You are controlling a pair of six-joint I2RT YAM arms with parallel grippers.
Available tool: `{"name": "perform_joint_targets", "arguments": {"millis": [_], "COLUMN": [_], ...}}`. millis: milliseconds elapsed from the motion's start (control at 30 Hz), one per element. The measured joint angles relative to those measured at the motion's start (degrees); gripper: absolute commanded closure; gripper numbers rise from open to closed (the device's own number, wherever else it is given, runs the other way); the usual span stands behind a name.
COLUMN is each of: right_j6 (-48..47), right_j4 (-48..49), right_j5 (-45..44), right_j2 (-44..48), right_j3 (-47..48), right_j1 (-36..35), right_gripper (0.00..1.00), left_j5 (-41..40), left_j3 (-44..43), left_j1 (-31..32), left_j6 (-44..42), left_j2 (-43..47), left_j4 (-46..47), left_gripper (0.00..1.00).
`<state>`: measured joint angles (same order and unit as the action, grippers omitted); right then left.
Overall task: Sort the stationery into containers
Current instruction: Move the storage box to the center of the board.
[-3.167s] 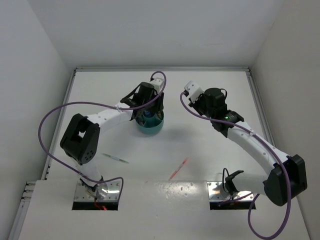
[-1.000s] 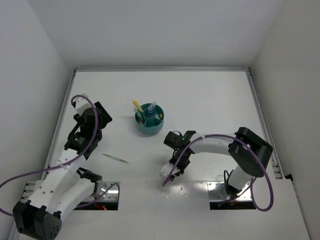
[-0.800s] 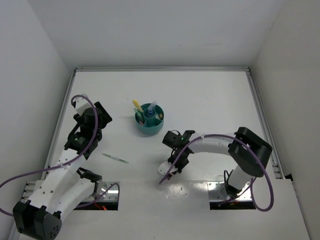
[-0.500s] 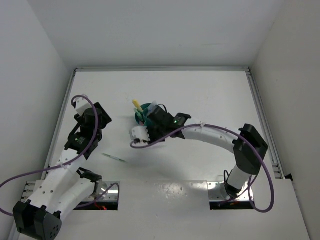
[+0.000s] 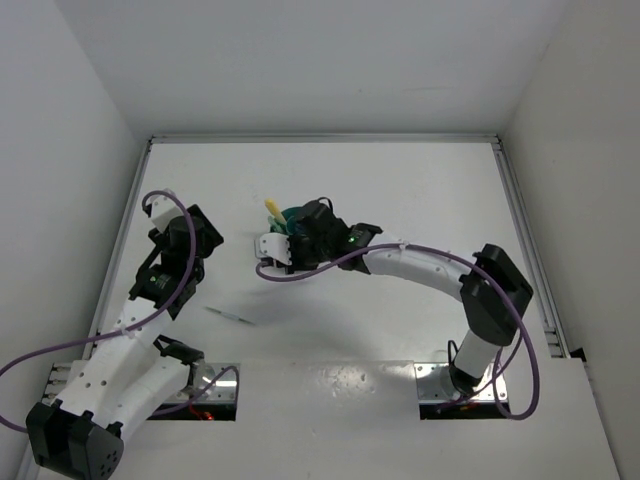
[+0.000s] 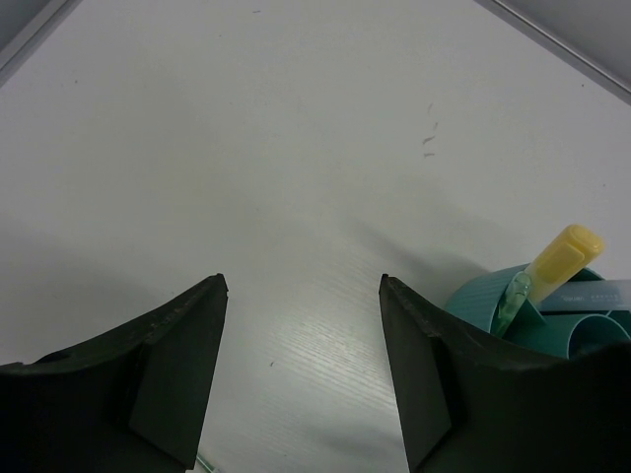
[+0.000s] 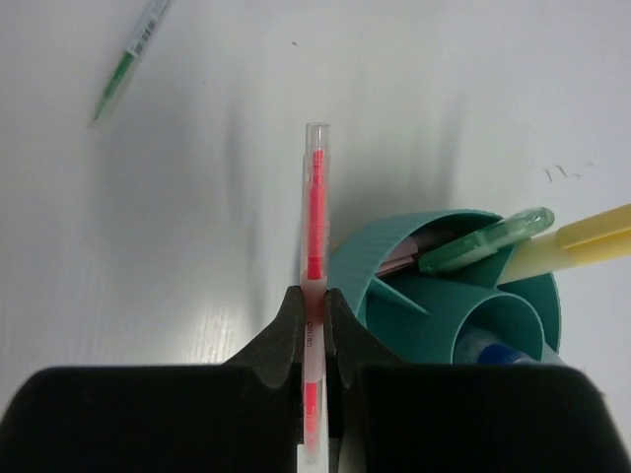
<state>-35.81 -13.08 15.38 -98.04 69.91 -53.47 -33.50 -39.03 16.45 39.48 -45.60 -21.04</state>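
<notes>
- Holds a red pen [image 7: 315,212] pinched tight in the right gripper [image 7: 314,305], up beside the teal tub [image 7: 394,246] and not inside it yet.
- Points the pen out over the bare table [image 7: 148,256], just past the tub's outer wall; might drop it outside if let go here.
- Might bump the tub wall with the pen on the way in and push the tub along or tip it over; looks like light plastic.
- Might knock the yellow stick [image 7: 582,236] or the mint-green stick [image 7: 483,241], both leaning out over the rim, and flick one out.
- Might put the pen in the wrong part of the tub, with the sticks and the blue-capped bottle [image 7: 493,347] already filling some parts.
- Grips the pen low down with a long end sticking out; could swing or slide in the pinch if caught on the rim.
- Has the left gripper [image 6: 302,296] open and holding nothing, off to the side of the tub; no help there against a sliding tub.
- Has yet to pick up the green-and-white pen [image 5: 231,316], lying flat on the table well apart from the tub; thin and low, so likely hard to pinch and easy to roll away.
</notes>
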Motion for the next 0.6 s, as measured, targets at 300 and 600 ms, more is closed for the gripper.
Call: {"name": "perform_joint_targets", "arguments": {"millis": [300,600], "right_j6": [4.3,5.7], "right_j4": [6.0,8.0], "right_j5": [8.0,12.7], "right_j2": [-2.8,-6.2], "right_j3": [1.5,4.0], "right_j1": [4.1,6.2], "right_gripper": [1.00,1.00], "left_j5": [0.0,-1.0], "left_j3": [0.0,0.0], "left_j1": [0.0,0.0], "left_j6": [0.0,0.0], "left_j2": [-0.3,-0.4], "left_j4": [0.0,-0.1], "left_gripper": [0.32,0.32]}}
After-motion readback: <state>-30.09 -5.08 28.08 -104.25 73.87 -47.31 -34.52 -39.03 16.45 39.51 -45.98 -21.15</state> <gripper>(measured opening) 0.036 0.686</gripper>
